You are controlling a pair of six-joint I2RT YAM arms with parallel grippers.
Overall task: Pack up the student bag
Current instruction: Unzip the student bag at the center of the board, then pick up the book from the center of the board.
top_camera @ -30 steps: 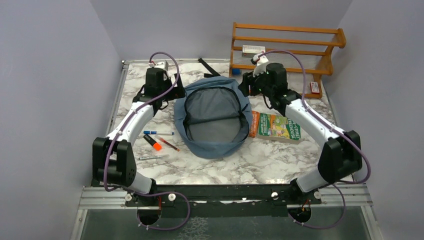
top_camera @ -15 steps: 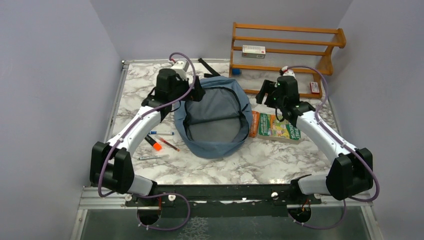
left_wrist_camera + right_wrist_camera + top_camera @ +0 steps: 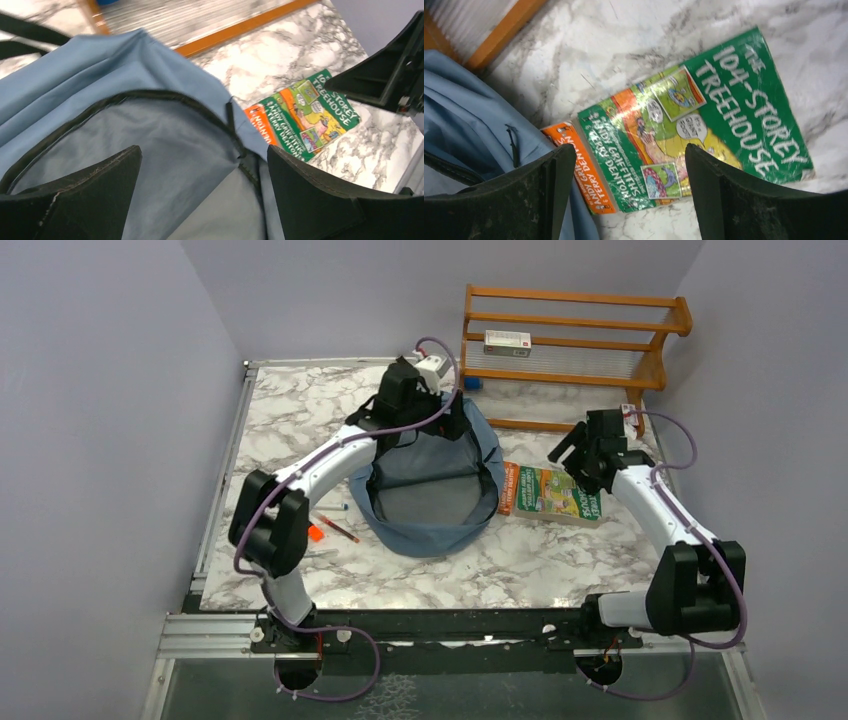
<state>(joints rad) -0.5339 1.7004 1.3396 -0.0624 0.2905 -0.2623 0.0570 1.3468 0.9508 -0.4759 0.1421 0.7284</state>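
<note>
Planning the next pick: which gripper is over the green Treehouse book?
The right gripper: with jaws open, it hangs above the green book. The left gripper is over the student bag, at its open mouth.

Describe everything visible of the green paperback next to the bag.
The paperback is closed and lies flat, cover up, on the marble table, just right of the student bag. Glossy green cover with cartoon panels, white title "The 104-Storey Treehouse", beside it another book's orange cover naming Andy Griffiths and Terry Denton. The green cover's bottom edge faces the bag, with the orange book showing between. The right gripper hovers open above it.
</note>
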